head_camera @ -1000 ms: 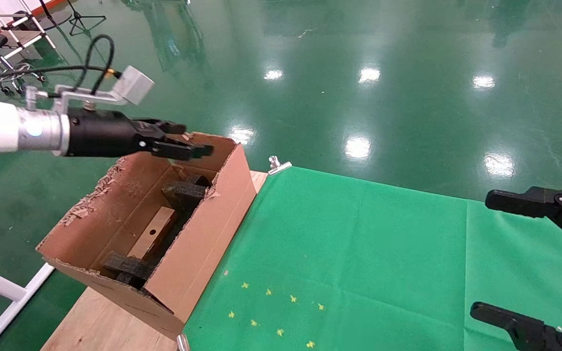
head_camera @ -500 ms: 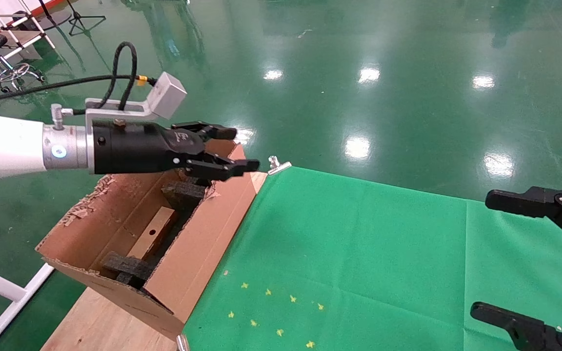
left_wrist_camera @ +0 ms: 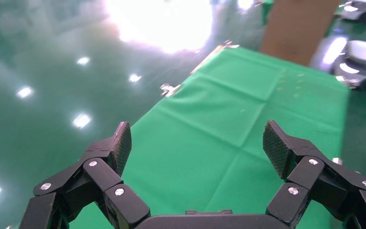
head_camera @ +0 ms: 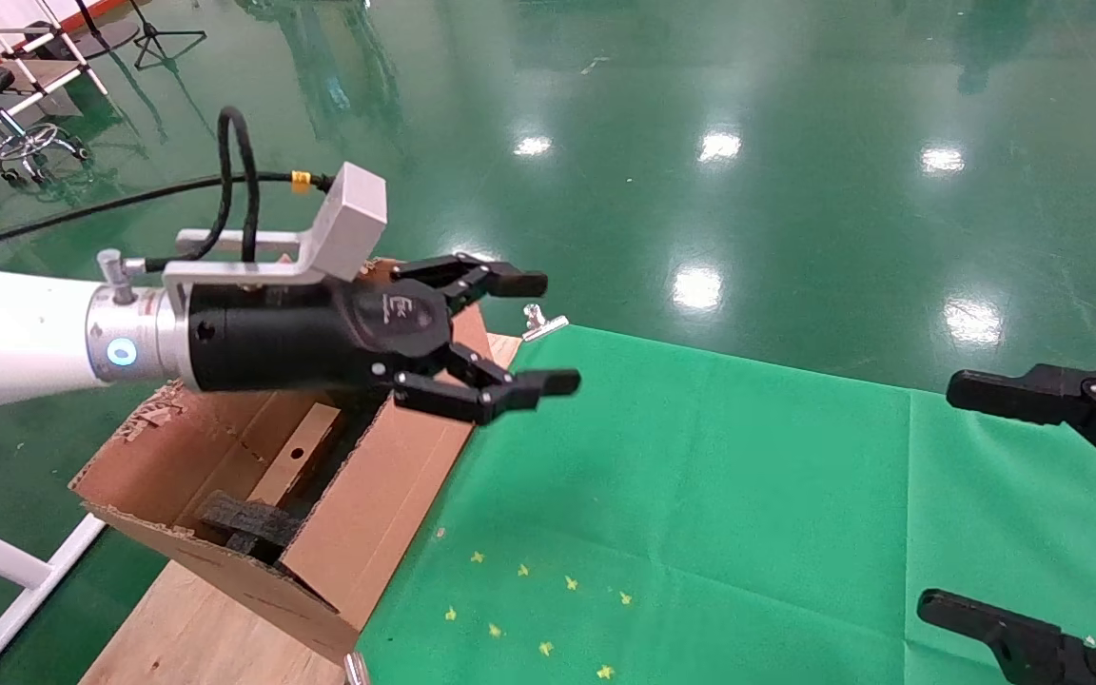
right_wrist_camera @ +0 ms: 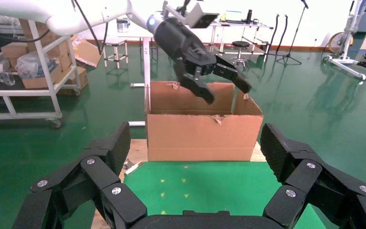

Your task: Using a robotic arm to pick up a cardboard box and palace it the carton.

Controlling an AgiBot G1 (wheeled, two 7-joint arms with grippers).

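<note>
The small cardboard box (head_camera: 315, 436), with a round hole in its top face, lies inside the large carton (head_camera: 386, 495) between dark foam pieces (head_camera: 248, 518). My left gripper (head_camera: 538, 333) on the white arm is open and empty. It hovers above the carton's right wall and the edge of the green cloth. In the left wrist view the left gripper (left_wrist_camera: 198, 138) has only cloth between its fingers. My right gripper (head_camera: 938, 495) is open and empty at the right edge. The right wrist view (right_wrist_camera: 195, 143) faces the carton (right_wrist_camera: 202, 133) and the left gripper (right_wrist_camera: 219, 78).
A green cloth (head_camera: 700, 476) covers the table, with small yellow marks (head_camera: 529, 609) near the front. A metal clip (head_camera: 540, 323) holds its far corner. The carton stands on bare wood (head_camera: 196, 618) at the table's left end. A shelf rack (right_wrist_camera: 28, 57) stands beyond.
My left gripper has moved right and nearer, from over the carton's far end to above its right wall, and its fingers have stayed open. The small box stays in the carton. The right gripper has not moved.
</note>
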